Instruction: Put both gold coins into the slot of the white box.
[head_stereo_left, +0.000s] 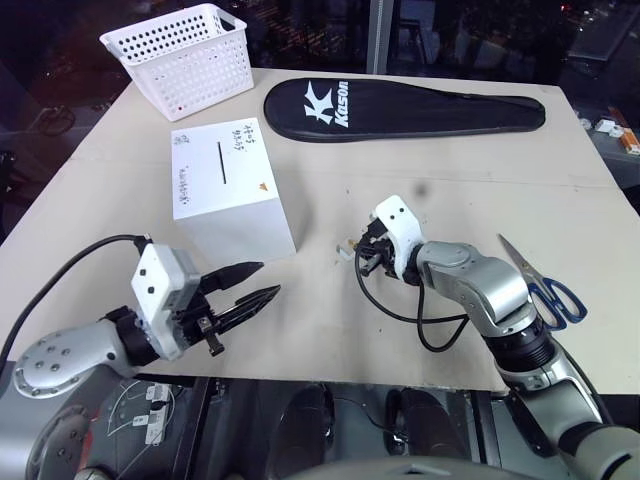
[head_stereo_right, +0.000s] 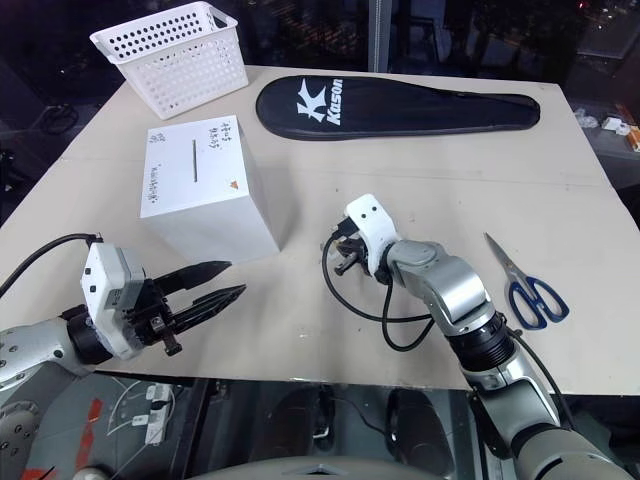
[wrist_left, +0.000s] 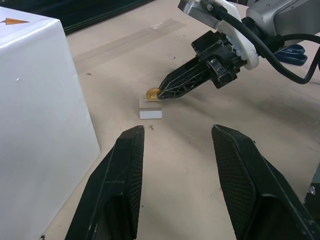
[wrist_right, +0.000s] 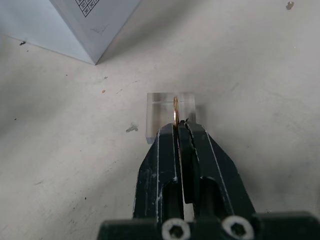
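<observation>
Jaws of the right gripper (wrist_right: 176, 131) pinch a thin, shiny gold coin (wrist_right: 175, 111) upright in its clear holder (wrist_right: 170, 102), at four o'clock from the white box (head_stereo_left: 232, 200); left gripper (head_stereo_left: 250, 283) jaws stand apart.

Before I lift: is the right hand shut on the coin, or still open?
Shut. Its fingers are pressed together on the edge of the gold coin, which stands upright above the clear block.

Pale tabletop (head_stereo_left: 430, 170) against dark glass windows (head_stereo_left: 480, 35) behind.
</observation>
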